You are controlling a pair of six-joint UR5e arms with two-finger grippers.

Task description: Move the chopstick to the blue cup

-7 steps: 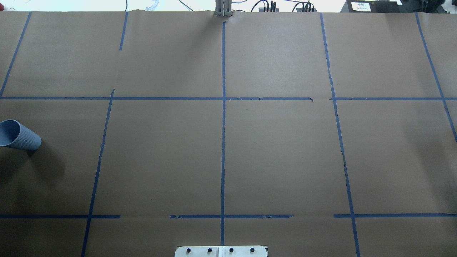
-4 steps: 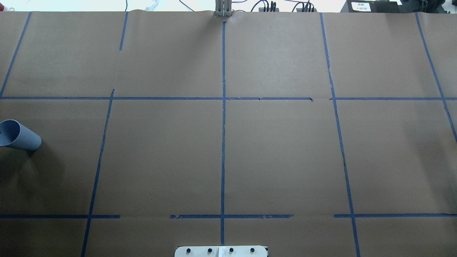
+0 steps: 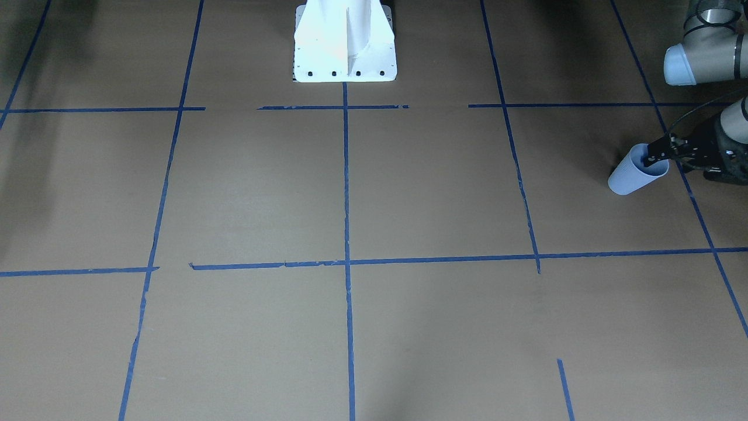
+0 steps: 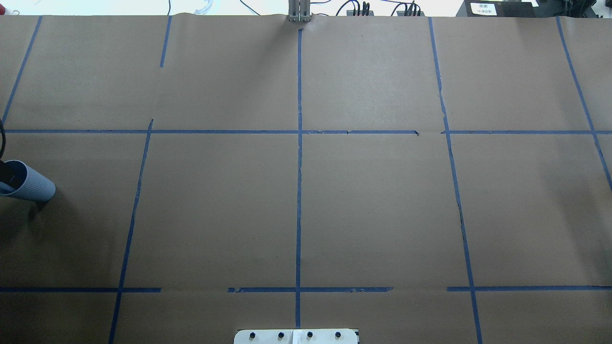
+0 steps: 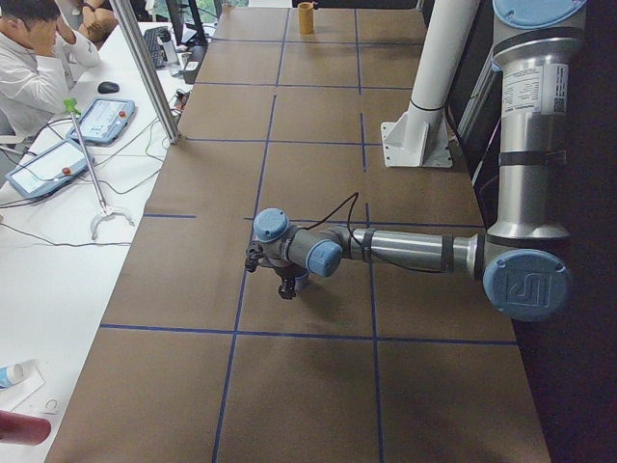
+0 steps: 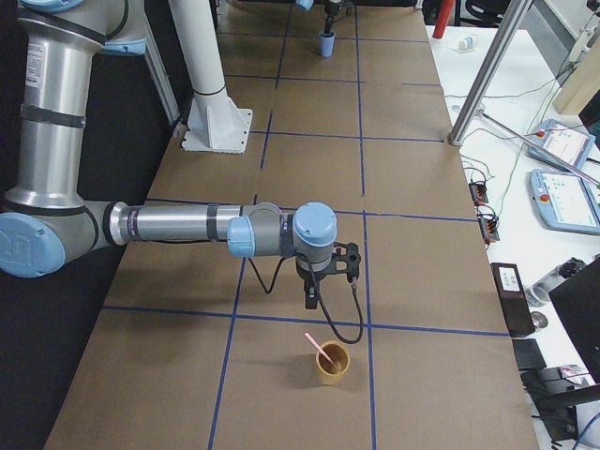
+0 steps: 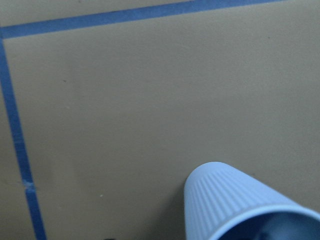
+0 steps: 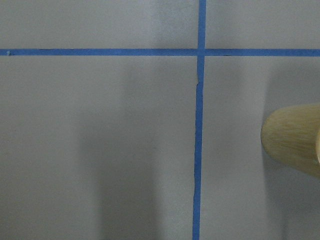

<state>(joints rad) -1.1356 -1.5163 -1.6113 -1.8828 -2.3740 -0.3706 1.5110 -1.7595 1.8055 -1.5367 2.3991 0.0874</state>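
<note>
The blue cup (image 3: 631, 175) stands on the brown table cover on my left side; it also shows in the overhead view (image 4: 33, 185) and the left wrist view (image 7: 230, 200). My left gripper (image 3: 653, 156) is at the cup's rim, open, with one dark finger (image 4: 5, 175) over the cup's mouth. The pink chopstick (image 6: 317, 347) leans in a tan cup (image 6: 332, 366) at the table's right end. My right gripper (image 6: 314, 291) hangs just beside and above that cup, not touching the chopstick. It is open.
The white robot base (image 3: 345, 44) stands at the table's middle edge. Blue tape lines (image 4: 299, 191) divide the cover into squares. The tan cup's wall (image 8: 295, 140) shows at the right wrist view's right edge. Operators' gear lies beyond the far edge.
My left gripper's finger has come into the overhead view at the blue cup's mouth, where nothing showed before. The cup has not moved.
</note>
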